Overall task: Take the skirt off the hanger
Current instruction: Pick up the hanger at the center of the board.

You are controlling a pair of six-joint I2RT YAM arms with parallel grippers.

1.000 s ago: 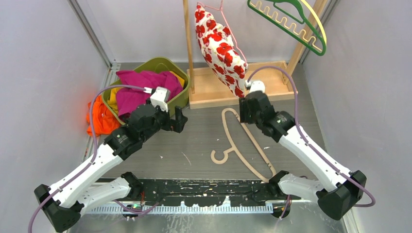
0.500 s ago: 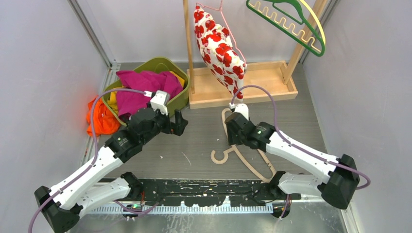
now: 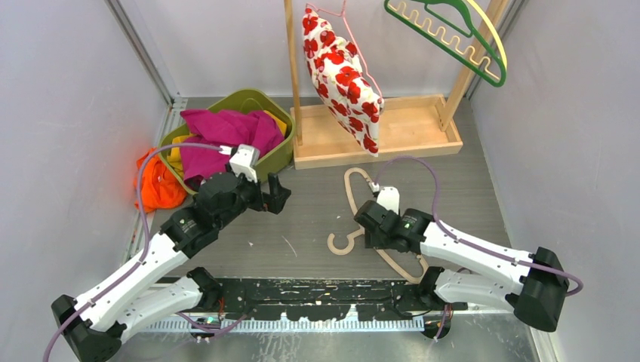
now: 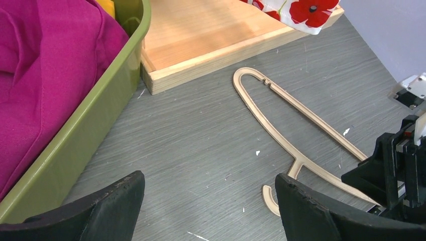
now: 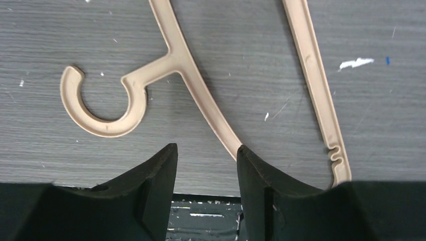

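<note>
Red-flowered skirt [image 3: 343,75] hangs well apart from both jaws.

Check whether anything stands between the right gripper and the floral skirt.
Nothing visible does. The open right gripper hovers low over the beige hanger on the table; the floral skirt hangs farther back above the wooden rack base, open air between them.

A beige hanger [image 5: 173,60] is lying flat on the bench [image 3: 302,219]; magenta cloth [image 3: 219,136] is filling the olive bin [image 3: 281,154] nearby.
</note>
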